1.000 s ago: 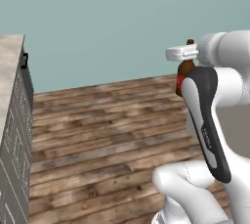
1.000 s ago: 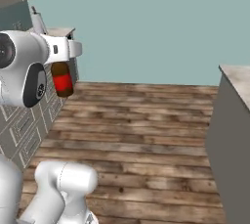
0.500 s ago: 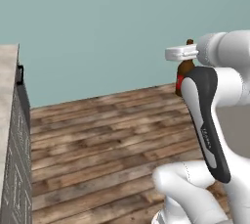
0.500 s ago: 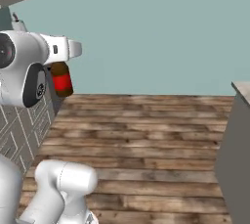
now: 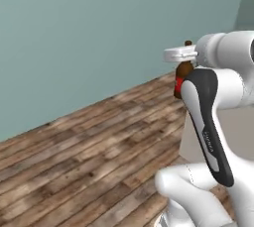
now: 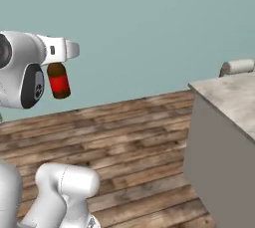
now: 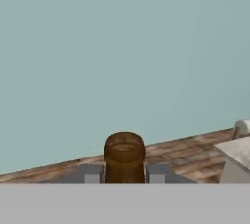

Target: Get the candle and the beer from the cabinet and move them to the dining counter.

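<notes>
My gripper (image 7: 124,175) is shut on the neck of the beer (image 7: 124,158), a dark brown bottle. Its open mouth rises between my two fingers (image 7: 93,174) in the hand view. The beer (image 6: 59,79) hangs upright under the hand with its red label showing, high above the wooden floor. In the left base view the beer (image 5: 181,74) is partly hidden behind my forearm. A corner of the dining counter (image 6: 230,95) with its marbled top stands at the right. The same dining counter (image 7: 236,148) shows at the hand view's lower right. The candle and the cabinet are out of view.
A teal wall (image 6: 149,28) runs across the back, with plank floor (image 5: 84,166) below it. A cream stool cushion (image 6: 238,66) shows beyond the counter's far edge. Open floor lies between me and the counter.
The whole picture has swung: the camera has turned, the drawer cabinets have left both views and the counter fills more of the right base view. The beer stays gripped as before.
</notes>
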